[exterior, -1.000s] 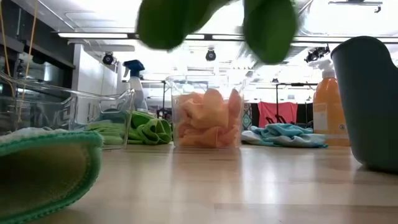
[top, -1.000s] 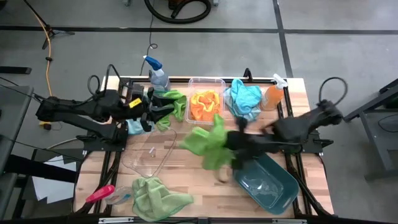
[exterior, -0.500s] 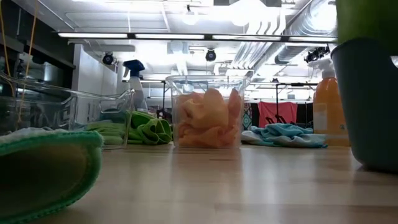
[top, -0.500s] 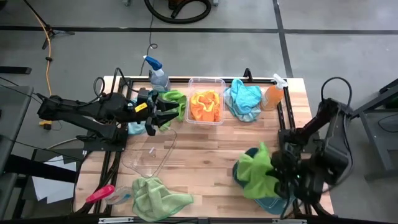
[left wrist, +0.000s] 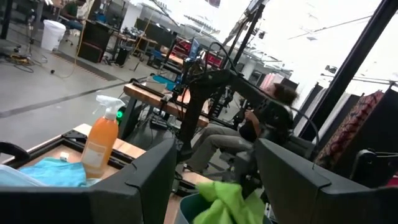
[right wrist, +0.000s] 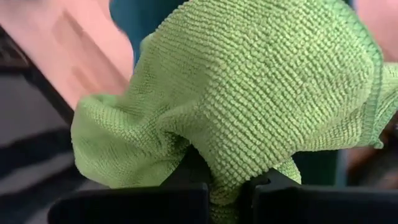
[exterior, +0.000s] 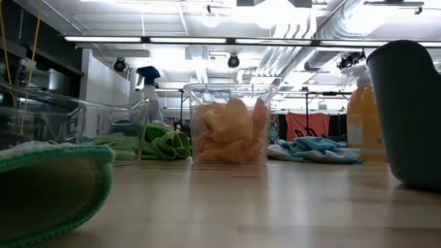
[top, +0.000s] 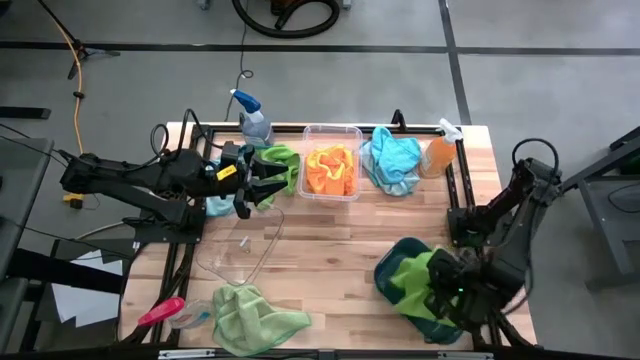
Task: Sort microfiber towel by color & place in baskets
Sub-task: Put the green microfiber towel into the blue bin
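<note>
The right arm has been swinging from the counter's middle toward its near right corner, carrying a lime green towel [top: 415,280], and is now lowering it into the dark teal basin [top: 392,292], where the cloth is spreading over the inside. The right gripper [top: 447,290] is pinching that towel tightly between closed fingers [right wrist: 155,202]; in the right wrist view the green cloth is bunching out from between them.

Three baskets are sitting on the counter [top: 330,235]: the teal basin, a clear deep tub [top: 352,135] at the far edge holding orange towels [top: 330,168], and a clear shallow dish [top: 215,262] on the left. Besides the gripped one, two more green towels are showing, one [top: 282,160] at the far edge beside the tub and one [top: 255,315] at the near edge. A light blue towel [top: 392,160] is lying just right of the tub, near an orange spray bottle [top: 438,152].

The left gripper [top: 268,178] is hovering beside the far green towel, its fingers [left wrist: 143,180] standing wide apart and holding nothing.
</note>
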You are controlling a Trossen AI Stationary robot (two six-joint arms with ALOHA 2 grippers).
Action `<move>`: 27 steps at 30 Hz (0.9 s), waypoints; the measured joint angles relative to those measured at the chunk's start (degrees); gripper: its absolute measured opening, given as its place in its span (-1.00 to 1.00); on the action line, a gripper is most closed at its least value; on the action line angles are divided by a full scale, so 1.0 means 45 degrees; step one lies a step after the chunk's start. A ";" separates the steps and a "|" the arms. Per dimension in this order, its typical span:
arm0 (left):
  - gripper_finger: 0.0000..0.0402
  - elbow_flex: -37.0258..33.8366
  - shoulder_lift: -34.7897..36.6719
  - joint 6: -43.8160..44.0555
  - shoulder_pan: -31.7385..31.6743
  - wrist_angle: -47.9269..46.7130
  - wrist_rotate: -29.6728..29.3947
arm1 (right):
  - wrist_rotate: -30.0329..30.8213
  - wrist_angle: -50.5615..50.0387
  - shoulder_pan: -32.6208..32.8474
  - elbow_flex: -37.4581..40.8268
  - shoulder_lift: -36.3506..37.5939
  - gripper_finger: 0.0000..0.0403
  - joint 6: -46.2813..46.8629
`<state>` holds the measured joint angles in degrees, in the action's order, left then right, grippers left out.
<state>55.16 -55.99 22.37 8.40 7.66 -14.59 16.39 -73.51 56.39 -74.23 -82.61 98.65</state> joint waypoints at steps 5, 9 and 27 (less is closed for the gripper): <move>0.04 0.0000 0.0000 0.0005 -0.0005 0.0000 0.0000 | -0.0031 0.2879 -0.1010 0.1122 0.0003 -0.97 -0.0958; 0.04 0.0000 0.0000 0.0000 -0.0005 0.0000 0.0001 | -0.2155 0.2924 -0.1325 0.1534 0.0000 -0.97 -0.1030; 0.04 0.0000 0.0000 -0.0005 -0.0005 0.0000 0.0005 | -0.2688 0.0885 -0.1802 0.1553 -0.1395 -0.96 0.2427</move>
<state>55.16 -55.99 22.35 8.38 7.66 -14.57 4.29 -69.52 48.28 -67.24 -88.88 109.58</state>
